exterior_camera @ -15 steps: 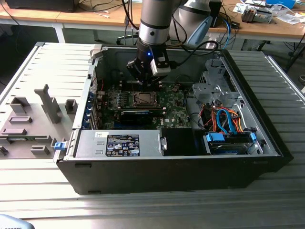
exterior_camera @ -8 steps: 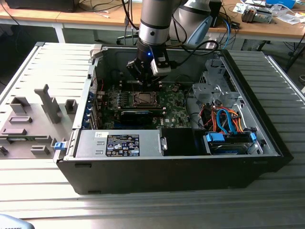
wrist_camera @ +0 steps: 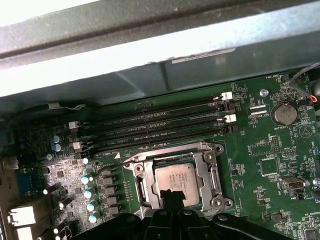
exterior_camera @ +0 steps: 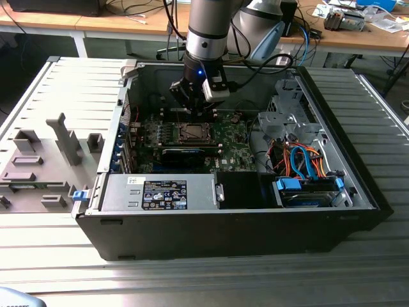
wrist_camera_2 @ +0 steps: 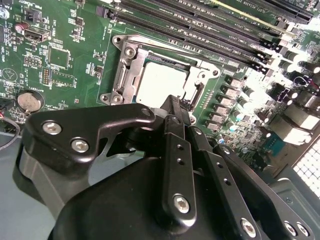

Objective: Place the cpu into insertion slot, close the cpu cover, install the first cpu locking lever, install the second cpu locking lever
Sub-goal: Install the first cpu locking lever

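Black and blocky, the claw [wrist_camera_2: 176, 107] hangs low inside the open case [exterior_camera: 243, 230], its fingers [wrist_camera: 170, 197] drawn together to a narrow tip just above the near edge of the cpu [wrist_camera: 177, 180]. Nothing shows between them; whether the tip touches the chip cannot be told. The cpu lies flat in the slot [wrist_camera: 145, 192], its dull silver top framed by the cover [wrist_camera: 210, 175], which lies down around it in both wrist views. Long black memory slots [wrist_camera: 160, 125] run beside the socket on the green board [wrist_camera: 260, 165], with a round coin cell [wrist_camera: 283, 114] farther off.

In the exterior view the arm [exterior_camera: 208, 32] comes down from above into the case, over the socket. Orange and blue cables [exterior_camera: 300, 160] fill the bay toward that view's right, and a labelled silver box [exterior_camera: 160, 192] sits along the front wall. The case stands on a ribbed grey metal table [exterior_camera: 192, 281]; grey fixtures [exterior_camera: 38, 160] stand on the table toward the view's left. Wooden desks [exterior_camera: 128, 22] with clutter line the room behind.
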You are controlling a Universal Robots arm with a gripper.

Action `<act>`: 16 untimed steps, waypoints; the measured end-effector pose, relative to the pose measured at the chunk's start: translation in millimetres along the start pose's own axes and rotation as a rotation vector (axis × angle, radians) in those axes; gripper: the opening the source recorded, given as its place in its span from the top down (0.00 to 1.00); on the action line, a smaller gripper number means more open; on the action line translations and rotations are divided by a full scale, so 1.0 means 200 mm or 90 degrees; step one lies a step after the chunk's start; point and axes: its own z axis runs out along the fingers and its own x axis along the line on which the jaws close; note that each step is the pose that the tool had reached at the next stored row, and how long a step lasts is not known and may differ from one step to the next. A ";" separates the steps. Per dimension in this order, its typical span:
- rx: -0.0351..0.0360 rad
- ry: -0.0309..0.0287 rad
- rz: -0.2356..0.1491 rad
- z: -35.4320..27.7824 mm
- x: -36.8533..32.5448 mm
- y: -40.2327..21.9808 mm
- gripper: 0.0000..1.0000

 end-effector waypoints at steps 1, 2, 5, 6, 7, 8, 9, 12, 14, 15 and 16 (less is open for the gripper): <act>0.0000 0.0000 -0.001 0.000 0.000 0.000 0.89; 0.0001 0.0000 -0.001 0.000 0.000 0.000 0.89; 0.0002 -0.0001 -0.003 0.000 0.000 0.000 0.89; 0.0003 -0.0001 -0.004 0.000 0.000 0.000 0.89; 0.0004 -0.0002 -0.005 0.000 0.000 0.000 0.89; 0.0005 -0.0002 -0.006 0.000 0.000 0.000 0.89; 0.0005 -0.0002 -0.007 0.000 0.000 0.000 0.89; 0.0007 -0.0003 -0.009 0.000 0.000 0.000 0.89; 0.0008 -0.0003 -0.010 0.000 0.000 0.000 0.89; 0.0008 -0.0004 -0.011 0.000 0.000 0.000 0.89; 0.0009 -0.0004 -0.011 0.000 0.000 0.000 0.89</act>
